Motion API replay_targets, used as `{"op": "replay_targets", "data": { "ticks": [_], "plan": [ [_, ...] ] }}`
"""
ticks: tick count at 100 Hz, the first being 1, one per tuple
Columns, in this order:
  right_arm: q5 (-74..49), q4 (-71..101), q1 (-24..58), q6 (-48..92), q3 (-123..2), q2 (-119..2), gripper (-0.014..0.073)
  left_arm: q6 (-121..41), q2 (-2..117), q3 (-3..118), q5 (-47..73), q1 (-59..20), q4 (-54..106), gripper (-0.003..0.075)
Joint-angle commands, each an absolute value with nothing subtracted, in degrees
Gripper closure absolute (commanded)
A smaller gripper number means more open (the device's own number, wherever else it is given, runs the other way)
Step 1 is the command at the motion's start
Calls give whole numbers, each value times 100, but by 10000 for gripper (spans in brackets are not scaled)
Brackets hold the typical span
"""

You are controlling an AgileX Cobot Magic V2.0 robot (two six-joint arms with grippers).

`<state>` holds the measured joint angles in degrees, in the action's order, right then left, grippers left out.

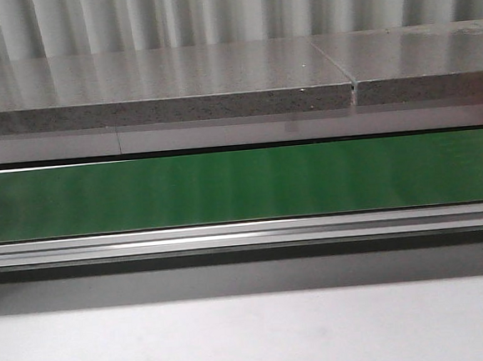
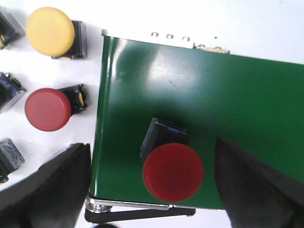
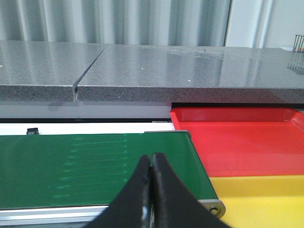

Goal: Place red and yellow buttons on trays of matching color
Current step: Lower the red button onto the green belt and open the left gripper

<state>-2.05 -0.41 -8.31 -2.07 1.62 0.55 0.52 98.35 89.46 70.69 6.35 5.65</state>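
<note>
On the green belt, a red button sits between the left end effector's spread fingers, untouched. The right end effector is closed, empty. Closing off-centre could tip the button.

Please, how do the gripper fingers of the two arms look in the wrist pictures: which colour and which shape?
The left gripper has black, matte fingers, broad and blurred. The right gripper has black, smooth fingers, each curving to a narrow tip. No cables, markings or arm links show.
</note>
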Motion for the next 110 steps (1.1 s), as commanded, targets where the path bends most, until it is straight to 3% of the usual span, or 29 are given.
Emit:
{"op": "replay_targets", "data": {
  "ticks": [1,54,110],
  "plan": [
    [264,-36,-863,-205,131,148,650,51,9337,9189,7210,651,661,195],
    [264,-36,-863,-205,131,148,650,155,8421,7978,7260,2375,891,195],
    [264,-36,-863,-205,131,148,650,183,8386,6704,7260,3796,532,195]
  ]
}}
